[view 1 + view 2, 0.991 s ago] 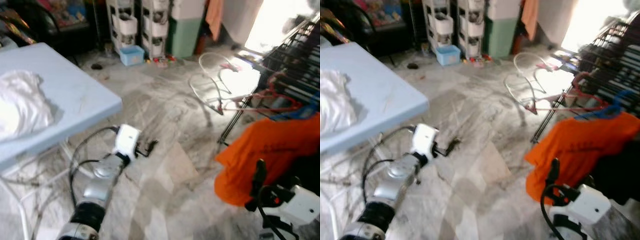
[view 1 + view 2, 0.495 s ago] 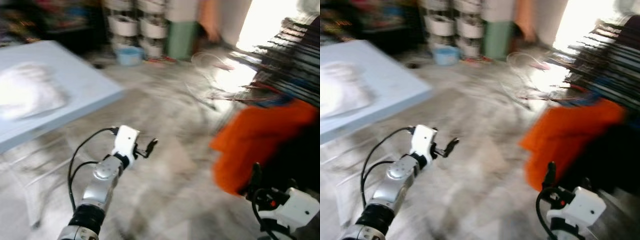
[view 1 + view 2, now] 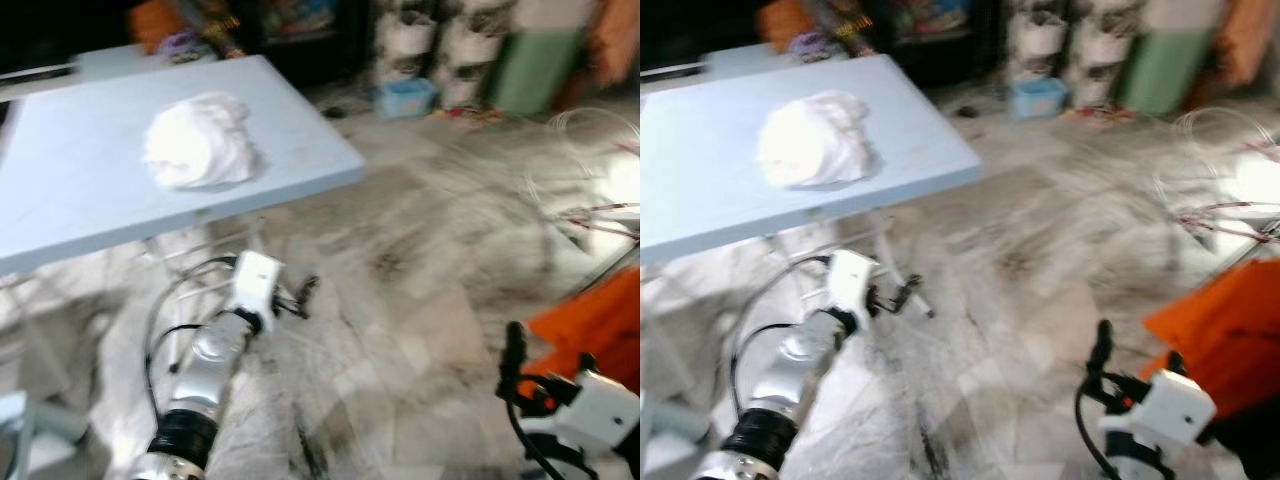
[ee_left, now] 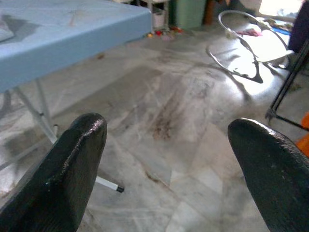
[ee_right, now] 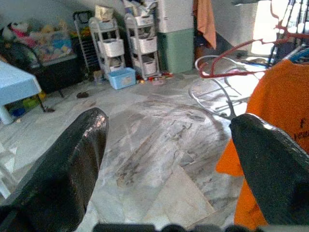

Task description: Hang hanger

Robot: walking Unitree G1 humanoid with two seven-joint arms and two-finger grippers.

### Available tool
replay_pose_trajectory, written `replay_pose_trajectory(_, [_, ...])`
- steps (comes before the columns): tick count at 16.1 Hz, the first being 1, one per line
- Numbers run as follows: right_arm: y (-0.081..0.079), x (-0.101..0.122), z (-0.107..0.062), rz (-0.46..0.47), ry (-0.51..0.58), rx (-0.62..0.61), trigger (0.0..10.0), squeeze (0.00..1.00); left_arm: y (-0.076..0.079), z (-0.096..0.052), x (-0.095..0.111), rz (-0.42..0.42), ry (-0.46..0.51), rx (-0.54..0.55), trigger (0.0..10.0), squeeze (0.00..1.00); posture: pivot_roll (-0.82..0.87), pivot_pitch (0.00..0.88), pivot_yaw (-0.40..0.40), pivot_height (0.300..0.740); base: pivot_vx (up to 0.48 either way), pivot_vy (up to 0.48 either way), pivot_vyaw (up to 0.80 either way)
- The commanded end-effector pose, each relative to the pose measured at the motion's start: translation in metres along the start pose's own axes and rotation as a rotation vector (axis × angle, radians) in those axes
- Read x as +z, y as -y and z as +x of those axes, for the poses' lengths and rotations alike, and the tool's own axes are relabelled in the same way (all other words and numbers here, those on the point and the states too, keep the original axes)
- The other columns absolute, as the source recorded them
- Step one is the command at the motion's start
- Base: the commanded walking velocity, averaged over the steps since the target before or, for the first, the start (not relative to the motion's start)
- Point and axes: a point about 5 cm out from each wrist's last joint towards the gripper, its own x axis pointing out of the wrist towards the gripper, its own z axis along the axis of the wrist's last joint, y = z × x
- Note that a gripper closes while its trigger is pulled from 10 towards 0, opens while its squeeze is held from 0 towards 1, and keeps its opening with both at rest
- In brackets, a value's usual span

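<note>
Our left gripper (image 4: 166,174) has its jaws set wide apart with nothing between them, held out low over the grey marble floor (image 3: 420,270) just off the near right corner of the light blue tabletop (image 3: 90,170). Our right gripper (image 5: 169,159) also has its jaws spread wide and bare, low at our near right, right beside the orange shirt (image 5: 275,111). That shirt hangs at the right edge of the scene, and in the right wrist view we see a red hanger (image 5: 241,53) curving up above its shoulder, near the dark bars of a drying rack (image 5: 289,14); we cannot tell whether the shirt sits on that hanger or on another beside it. On the tabletop, toward its near edge, lies a crumpled white cloth (image 3: 198,142), well apart from both grippers. The table's thin white legs (image 4: 41,108) stand on the floor below the near edge. Farther off, along the back wall, we see white drawer carts (image 5: 130,38), a small blue bin (image 5: 120,77) on the floor in front of them, and a green and white cabinet (image 5: 176,41) to their right. A bare wire chair frame (image 4: 241,43) stands on the floor at the far right, in bright light. The head views are somewhat blurred.
</note>
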Motion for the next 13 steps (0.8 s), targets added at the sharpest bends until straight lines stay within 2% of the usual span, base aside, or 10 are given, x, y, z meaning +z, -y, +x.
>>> replay_pose_trajectory(1, [-0.004,0.002,0.001,0.014,0.005,0.008,10.0,0.0,-0.016,-0.004,0.004,0.048,0.019,0.1,10.0,0.0,0.05,0.03,-0.047,0.74,0.0,0.0,0.8])
replay_pose_trajectory(4, [-0.005,0.002,0.001,0.013,0.006,0.01,10.0,0.0,-0.033,-0.008,0.007,0.093,0.032,0.258,10.0,0.0,0.05,0.032,-0.049,0.74,0.0,0.0,0.8])
replay_pose_trajectory(13, [-0.007,0.003,0.004,0.021,0.006,0.02,10.0,0.0,-0.031,-0.009,0.006,0.116,0.052,0.315,10.0,0.0,0.06,0.037,-0.056,0.74,0.0,0.0,0.8])
